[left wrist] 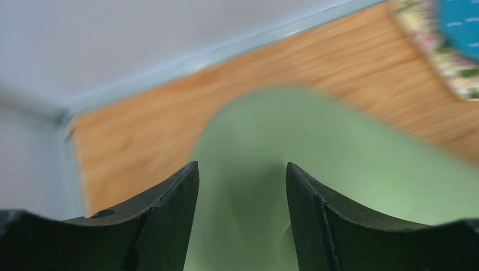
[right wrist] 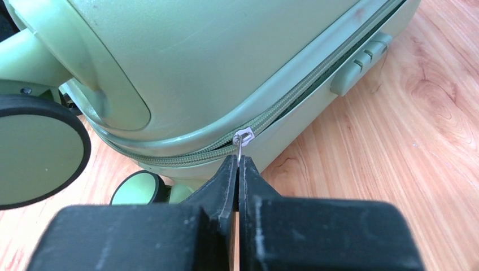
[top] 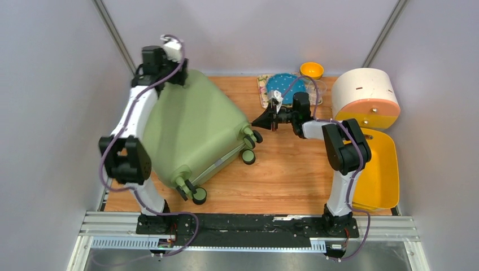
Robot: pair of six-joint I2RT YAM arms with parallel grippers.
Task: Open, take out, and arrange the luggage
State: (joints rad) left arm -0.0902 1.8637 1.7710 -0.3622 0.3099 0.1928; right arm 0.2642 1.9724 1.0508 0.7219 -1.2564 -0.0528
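Near edge: we saw black rail (top: 248,223) carrying both arm bases. At far-left corner, left gripper (left wrist: 242,169) held fingers spread, straddling end of luggage (top: 192,130). We noted luggage closed, filling left half of counter, wheels (top: 250,135) facing centre. Mid-counter, right gripper (right wrist: 238,161) pinched tight on zipper pull (right wrist: 242,138) near wheels. Past it, yellow tray (top: 384,169) overhung right edge; drawer box (top: 364,93) stood at far-right corner.
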